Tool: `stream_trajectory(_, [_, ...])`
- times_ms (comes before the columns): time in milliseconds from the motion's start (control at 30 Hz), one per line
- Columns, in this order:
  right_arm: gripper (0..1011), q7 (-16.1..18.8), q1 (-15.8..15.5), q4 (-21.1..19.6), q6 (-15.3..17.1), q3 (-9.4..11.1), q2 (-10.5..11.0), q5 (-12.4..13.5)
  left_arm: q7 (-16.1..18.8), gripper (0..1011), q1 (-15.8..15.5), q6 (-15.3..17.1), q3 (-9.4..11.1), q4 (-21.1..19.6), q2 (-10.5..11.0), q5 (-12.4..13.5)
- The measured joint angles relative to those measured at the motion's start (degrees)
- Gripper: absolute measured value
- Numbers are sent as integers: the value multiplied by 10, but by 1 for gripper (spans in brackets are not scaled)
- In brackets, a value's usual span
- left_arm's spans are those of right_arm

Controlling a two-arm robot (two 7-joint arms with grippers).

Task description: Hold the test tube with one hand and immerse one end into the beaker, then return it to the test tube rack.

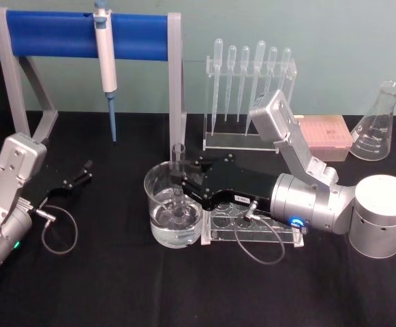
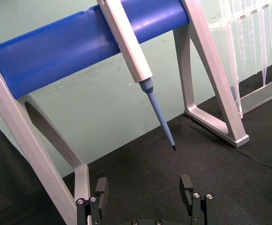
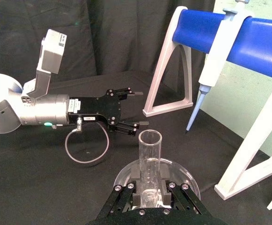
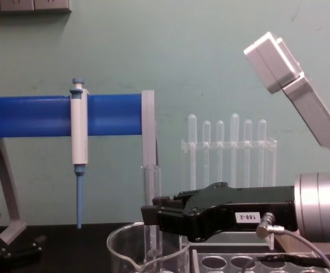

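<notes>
The test tube point(image 1: 178, 162) stands upright with its lower end down inside the beaker point(image 1: 158, 204), which holds some water. My right gripper point(image 1: 181, 188) is shut on the tube's middle, just above the beaker's rim. In the right wrist view the test tube point(image 3: 150, 152) rises between the gripper's fingers point(image 3: 126, 190) over the beaker point(image 3: 188, 180). From the chest, the test tube point(image 4: 151, 185) pokes up above the right gripper point(image 4: 149, 217) and the beaker point(image 4: 125, 247). My left gripper point(image 1: 84, 171) rests open at the table's left, holding nothing.
A blue-barred stand point(image 1: 61, 34) with a white-and-blue pipettor point(image 1: 105, 61) is at the back left. A rack of plastic pipettes point(image 1: 249, 95), a pink tip box point(image 1: 324, 135) and a conical flask point(image 1: 378, 122) line the back right. A clear tube rack point(image 1: 252, 228) lies under my right arm.
</notes>
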Motion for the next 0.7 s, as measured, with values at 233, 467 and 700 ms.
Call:
stream_trajectory(233, [241,4,-3,4,-1,3,-4,-9,0,1000,0,0,0,0,0,0])
stream_trajectory(467, [241,7,-6,8,1,6,-8,-10,0,1000,0,0,0,0,0,0])
stream_trajectory(700, [241,7,-5,8,2,5,-7,-10,0,1000,0,0,0,0,0,0])
